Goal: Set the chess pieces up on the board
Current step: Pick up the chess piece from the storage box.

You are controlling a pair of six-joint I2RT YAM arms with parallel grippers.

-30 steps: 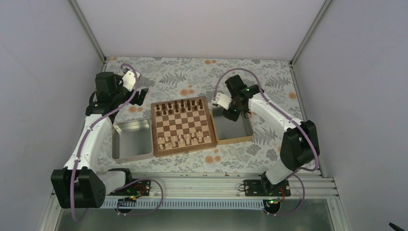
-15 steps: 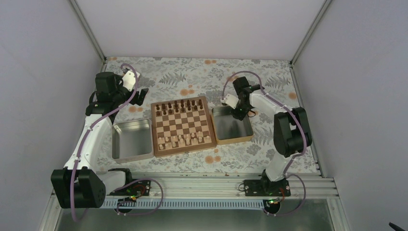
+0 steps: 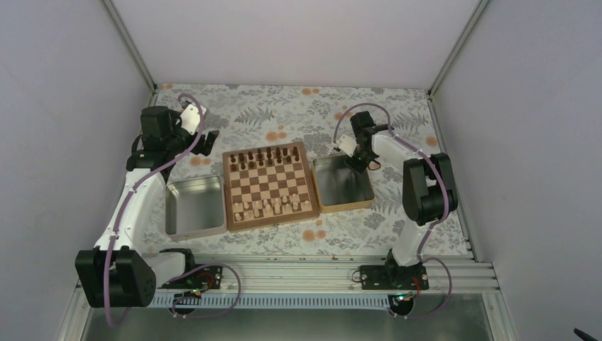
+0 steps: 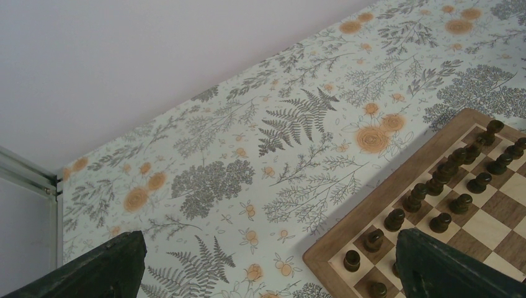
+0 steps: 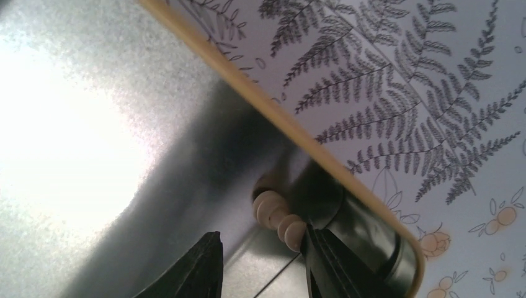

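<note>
Your right fingers [image 3: 358,162] reach down into the far right corner of the rimmed tray [image 3: 346,206], which sits against the board's right edge. In the right wrist view they stand partly open, with nothing clamped. One pale piece [image 5: 278,218] lies on its side on the shiny tray floor, tucked into the corner under the wooden rim. It sits in the gap just past the fingertips, close against the finger on the right of that view; you cannot tell whether it touches that finger.

Your left fingers [image 3: 206,142] hang above the surface [image 3: 284,106] off the board's far left corner. The left wrist view shows them spread wide and holding nothing, with only the floral cloth and the board's corner between them.

The board [image 3: 270,183] lies flat in the middle of the surface, between the two trays. The dark pieces [image 3: 264,156] stand upright along its two far rows. The pale pieces [image 3: 273,207] stand along its near rows, less evenly lined up; they are too small in the top view to count. The metal tray [image 3: 190,202] lies beside the board's left edge.
</note>
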